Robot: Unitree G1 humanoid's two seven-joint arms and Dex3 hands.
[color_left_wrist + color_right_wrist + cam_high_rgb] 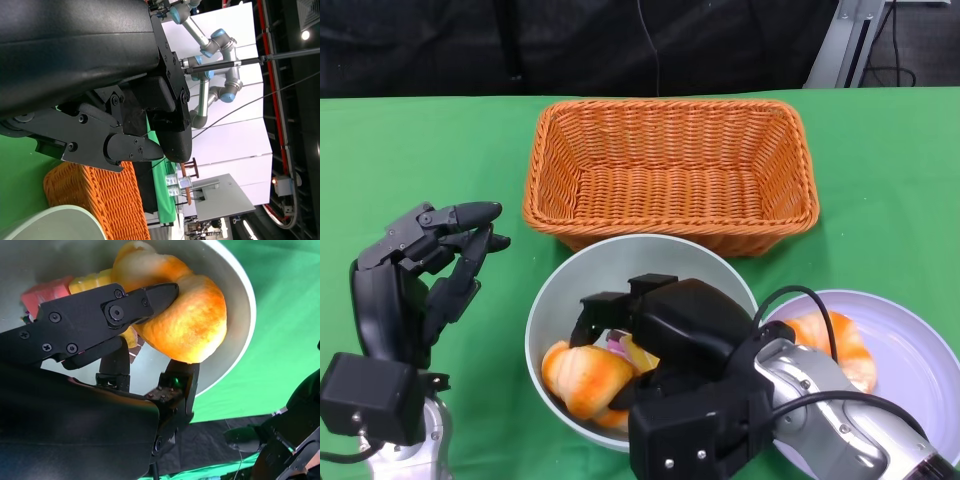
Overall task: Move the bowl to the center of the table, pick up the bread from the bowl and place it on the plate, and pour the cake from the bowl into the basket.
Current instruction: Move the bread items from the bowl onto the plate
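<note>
So right hand [165, 335] is clamped on the golden-orange bread roll [192, 322], low in the pale round bowl [560, 290] at 6 o'clock of the orange wicker basket [670, 170]. Shallow pinch (fingertips only) could slip mid-lift. Left hand [430, 265] idles, fingers apart, empty.

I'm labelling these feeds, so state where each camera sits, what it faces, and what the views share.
Head view: high on the robot, looking down at the bowl, basket, plate and both robot hands.
Right wrist view: behind the right robot hand, whose fingers close around a bread roll in the bowl.
Left wrist view: behind the left robot hand, facing across the basket toward the room.
Shared: bowl in all three; basket in two.
</note>
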